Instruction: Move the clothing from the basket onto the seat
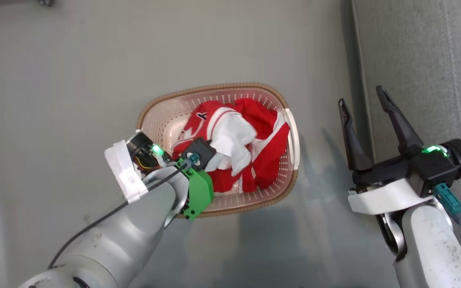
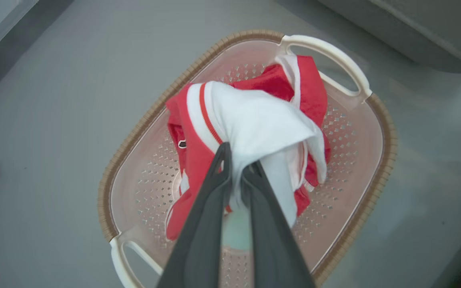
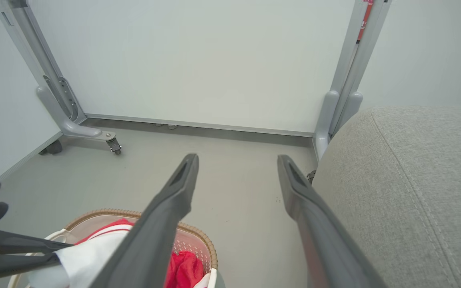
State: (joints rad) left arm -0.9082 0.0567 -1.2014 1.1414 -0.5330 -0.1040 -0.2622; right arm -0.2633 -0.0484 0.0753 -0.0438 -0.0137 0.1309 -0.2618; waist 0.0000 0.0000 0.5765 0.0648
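We look down on a smooth, matte grey floor (image 1: 54, 80) under soft, even light that leaves only faint shadows. Beyond it stands a plain pale white wall panel (image 3: 198, 60) between two grey metal posts (image 3: 56, 94). One post's foot ends in a small castor wheel (image 3: 114, 146), and a narrow red label (image 3: 364, 18) runs down the other.
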